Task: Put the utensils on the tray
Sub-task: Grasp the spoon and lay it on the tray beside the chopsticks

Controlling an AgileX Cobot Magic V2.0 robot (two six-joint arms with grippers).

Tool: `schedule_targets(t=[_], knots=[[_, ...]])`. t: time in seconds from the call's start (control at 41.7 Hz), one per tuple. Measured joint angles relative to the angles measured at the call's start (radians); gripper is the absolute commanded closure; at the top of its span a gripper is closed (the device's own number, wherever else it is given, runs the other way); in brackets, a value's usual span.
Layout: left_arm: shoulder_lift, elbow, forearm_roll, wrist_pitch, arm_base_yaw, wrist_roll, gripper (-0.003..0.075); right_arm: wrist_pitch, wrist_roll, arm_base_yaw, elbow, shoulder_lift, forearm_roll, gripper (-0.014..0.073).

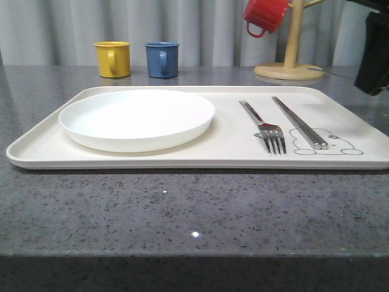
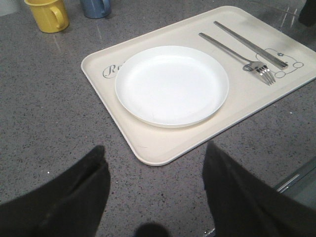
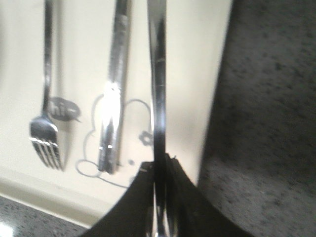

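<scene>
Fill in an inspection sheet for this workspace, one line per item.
Surface: speckled grey countertop.
Job's things: fork and chopsticks lie on the tray; a thin metal utensil is in the right gripper.
Clutter: white plate on the tray; yellow mug, blue mug, red mug on wooden stand.
Grippers: left gripper open, off the tray.
Cables: nothing seen.
Surroundings: grey curtain.

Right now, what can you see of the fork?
The fork is shiny silver metal, with four tines and a slim straight handle. It lies flat on the cream tray, right of the plate and left of the chopsticks, apart from both. Its tines point toward the tray's near edge, beside the bear drawing. Nothing grips it.
</scene>
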Motion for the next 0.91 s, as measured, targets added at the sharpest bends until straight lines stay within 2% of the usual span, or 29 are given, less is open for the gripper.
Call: schedule_targets(t=[0.216, 0.599, 0.719, 0.839, 0.911], knots=[[0.000, 0.000, 0.000, 0.000, 0.000, 0.000, 0.0313, -0.074, 0.007, 0.002, 0.000, 0.102, 0.086, 0.0558], [0.000, 0.000, 0.000, 0.000, 0.000, 0.000, 0.0313, -0.159, 0.091, 0.002, 0.000, 0.139, 0.049, 0.0550], [0.000, 0.000, 0.000, 0.000, 0.000, 0.000, 0.0313, -0.159, 0.103, 0.002, 0.000, 0.139, 0.023, 0.0466], [0.000, 0.000, 0.000, 0.000, 0.000, 0.000, 0.0313, -0.157, 0.107, 0.002, 0.000, 0.139, 0.016, 0.0313], [0.000, 0.000, 0.000, 0.000, 0.000, 0.000, 0.0313, -0.157, 0.107, 0.002, 0.000, 0.139, 0.016, 0.0277]])
